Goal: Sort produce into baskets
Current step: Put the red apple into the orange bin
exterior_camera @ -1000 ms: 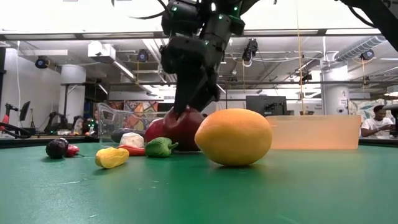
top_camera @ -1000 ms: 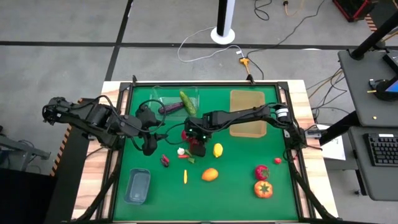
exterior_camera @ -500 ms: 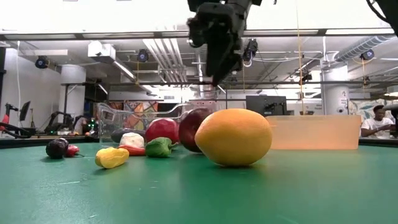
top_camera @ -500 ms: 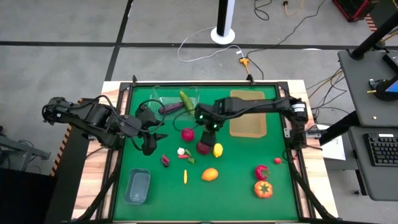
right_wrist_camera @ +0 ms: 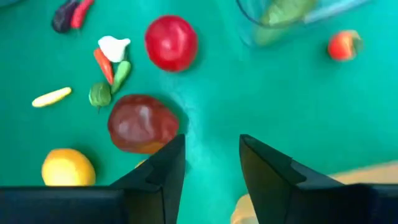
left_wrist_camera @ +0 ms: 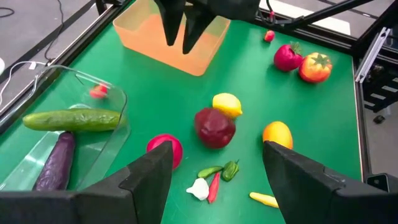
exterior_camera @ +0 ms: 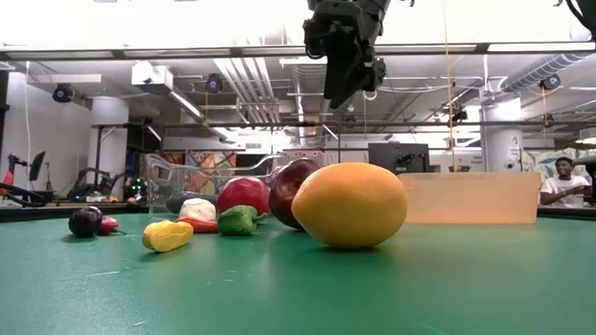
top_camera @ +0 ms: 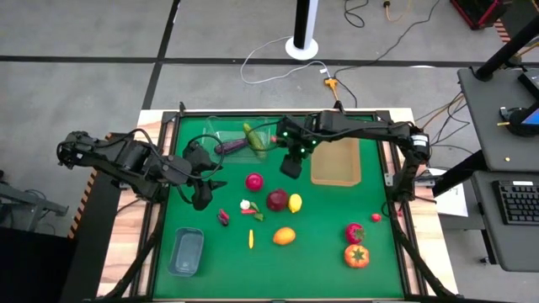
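Right gripper (top_camera: 291,165) hovers empty, fingers part-spread; dark red fruit (top_camera: 277,199) lies at its six o'clock, nearer than left gripper (top_camera: 210,189), spread wide.

Cucumber (left_wrist_camera: 71,119) and eggplant (left_wrist_camera: 55,163) (side by side) in clear tub (left_wrist_camera: 93,84).

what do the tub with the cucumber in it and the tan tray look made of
The tub looks like clear glossy plastic: the green mat shows through its walls. The tan tray looks matt; its near wall in the low view seems faintly translucent, so wood or tinted plastic is open.
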